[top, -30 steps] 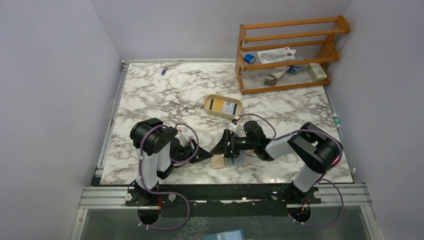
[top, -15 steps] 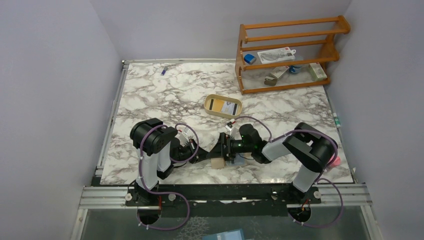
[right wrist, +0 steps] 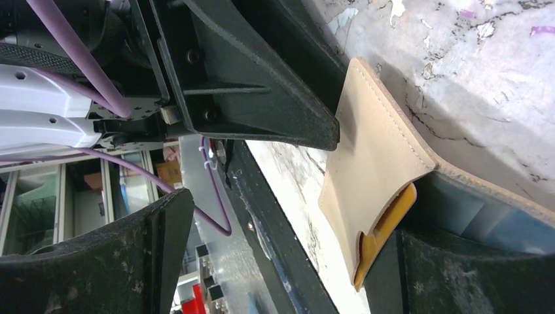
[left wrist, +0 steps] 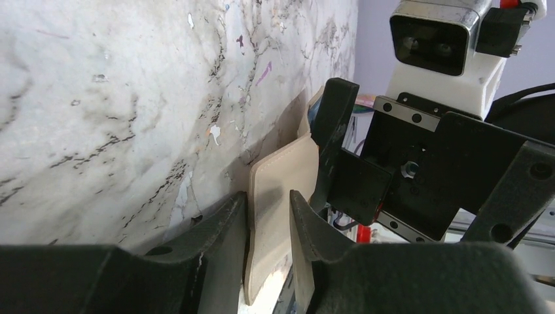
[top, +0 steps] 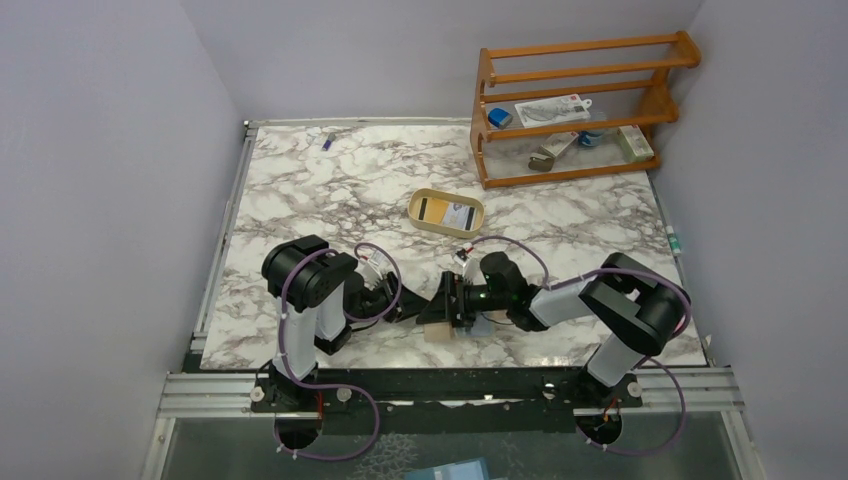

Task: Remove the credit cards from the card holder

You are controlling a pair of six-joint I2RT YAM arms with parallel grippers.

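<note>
- Two fingers [left wrist: 226, 226] of the left gripper [left wrist: 267, 196] stand a little apart in the left wrist view, one on each side of a beige flap of the card holder [left wrist: 288, 170]. We cannot tell whether they press the flap or merely flank it. The marbled tabletop [left wrist: 131, 98] lies just behind the holder.
- In the right wrist view, we see the right gripper [right wrist: 294, 216] spread wide with nothing in its grasp. The card holder lies folded open between its fingers, and one finger sits just beside the holder's pale blue inside [right wrist: 484, 209]. A yellow-orange card [right wrist: 386, 222] pokes out from under the beige flap. A fingertip of the left gripper touches that flap's outer face.
- From the top external view, we find the card holder near the middle of the tabletop's near edge, where the two grippers meet. An oval tan tray [top: 413, 210] sits toward the middle of the tabletop, well apart from the holder, with two flat cards [top: 460, 215] in it. A wooden rack [top: 590, 47] stands at the far right corner.
</note>
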